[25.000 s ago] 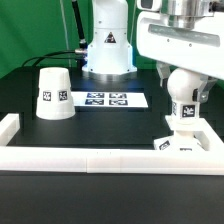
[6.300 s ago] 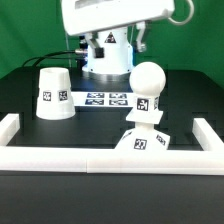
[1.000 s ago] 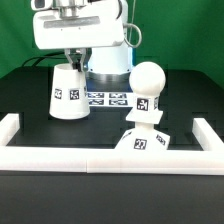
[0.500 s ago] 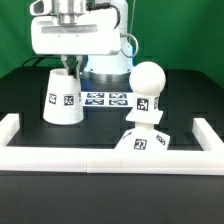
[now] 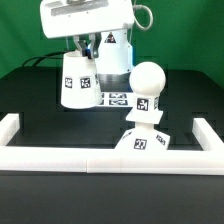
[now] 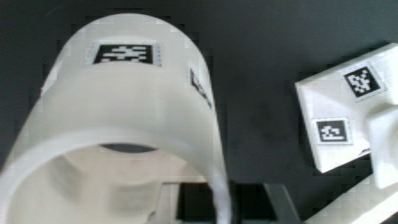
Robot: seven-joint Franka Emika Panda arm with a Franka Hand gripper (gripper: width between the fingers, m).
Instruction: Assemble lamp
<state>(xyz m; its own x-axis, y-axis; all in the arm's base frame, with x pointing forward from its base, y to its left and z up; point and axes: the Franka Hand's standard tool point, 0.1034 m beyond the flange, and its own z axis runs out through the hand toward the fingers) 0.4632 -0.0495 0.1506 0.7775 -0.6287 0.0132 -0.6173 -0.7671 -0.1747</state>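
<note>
The white tapered shade hangs off the table, lifted at the exterior view's left of the bulb. My gripper is shut on the shade's rim from above. In the wrist view the shade fills most of the picture, and its thin wall runs between my fingers at the gripper. The ball-shaped bulb stands upright on its neck in the square base, apart from the shade. Part of the base with its tags shows in the wrist view.
The marker board lies flat behind the bulb. White border rails run along the front, the left and the right. The arm's white pedestal stands at the back.
The shade stood on the table at the left with my open gripper away from it. It is now lifted and has moved toward the exterior view's right, nearer the bulb.
</note>
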